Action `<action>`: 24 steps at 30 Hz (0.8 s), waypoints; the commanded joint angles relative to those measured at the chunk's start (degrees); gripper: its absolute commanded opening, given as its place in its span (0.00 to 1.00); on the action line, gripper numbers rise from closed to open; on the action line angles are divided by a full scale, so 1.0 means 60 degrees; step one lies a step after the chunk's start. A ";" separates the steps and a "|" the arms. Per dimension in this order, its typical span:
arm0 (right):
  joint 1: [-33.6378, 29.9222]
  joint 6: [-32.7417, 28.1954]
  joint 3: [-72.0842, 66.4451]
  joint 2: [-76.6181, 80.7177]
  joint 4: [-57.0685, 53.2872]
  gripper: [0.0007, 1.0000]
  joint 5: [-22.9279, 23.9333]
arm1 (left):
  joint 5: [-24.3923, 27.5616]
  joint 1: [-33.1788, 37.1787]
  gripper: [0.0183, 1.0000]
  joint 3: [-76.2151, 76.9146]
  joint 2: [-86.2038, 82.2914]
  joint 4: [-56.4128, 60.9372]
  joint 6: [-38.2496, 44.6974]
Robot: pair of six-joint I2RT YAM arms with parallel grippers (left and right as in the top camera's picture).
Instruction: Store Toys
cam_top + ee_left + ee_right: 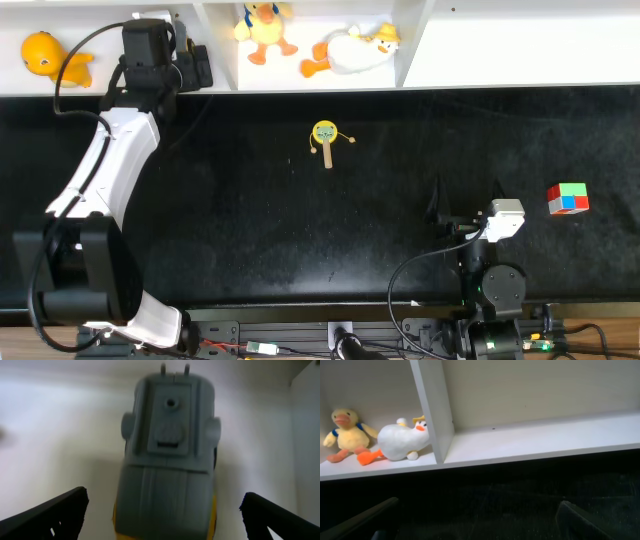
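Note:
A toy with a grey underside and yellow body lies in a white shelf compartment, between the wide-apart fingers of my open left gripper, which do not touch it. From above, the left gripper is at the shelf's left end. A small yellow hand-drum toy lies on the black table, and a coloured cube sits at the far right. My right gripper stands open well above the table near its base, facing the shelf. A yellow duck and a white duck sit in the middle compartment.
An orange-yellow toy sits in the leftmost shelf compartment. The shelf runs along the table's far edge; its right compartment holds nothing. A divider separates it from the ducks.

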 commanded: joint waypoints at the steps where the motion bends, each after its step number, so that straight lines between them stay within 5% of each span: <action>1: 0.0036 0.0040 -0.0127 -0.0087 0.0047 1.00 0.0040 | -0.0186 0.0127 1.00 -0.0616 -0.0987 -0.0011 0.0404; 13: 0.0036 0.0040 -0.0127 -0.0087 0.0047 0.99 0.0040 | 0.0270 0.1144 1.00 -0.6637 -0.7708 0.1705 0.0357; 15: 0.0036 0.0040 -0.0127 -0.0087 0.0047 1.00 0.0036 | 0.1209 0.1231 1.00 -0.8218 -0.9409 0.4626 0.0452; 18: 0.0036 0.0040 -0.0127 -0.0087 0.0047 1.00 0.0040 | 0.2062 0.1140 1.00 -0.9697 -1.1020 0.5949 0.1286; 24: 0.0036 0.0040 -0.0127 -0.0087 0.0047 1.00 0.0040 | 0.3122 0.0863 1.00 -1.2244 -1.4794 0.4852 0.1745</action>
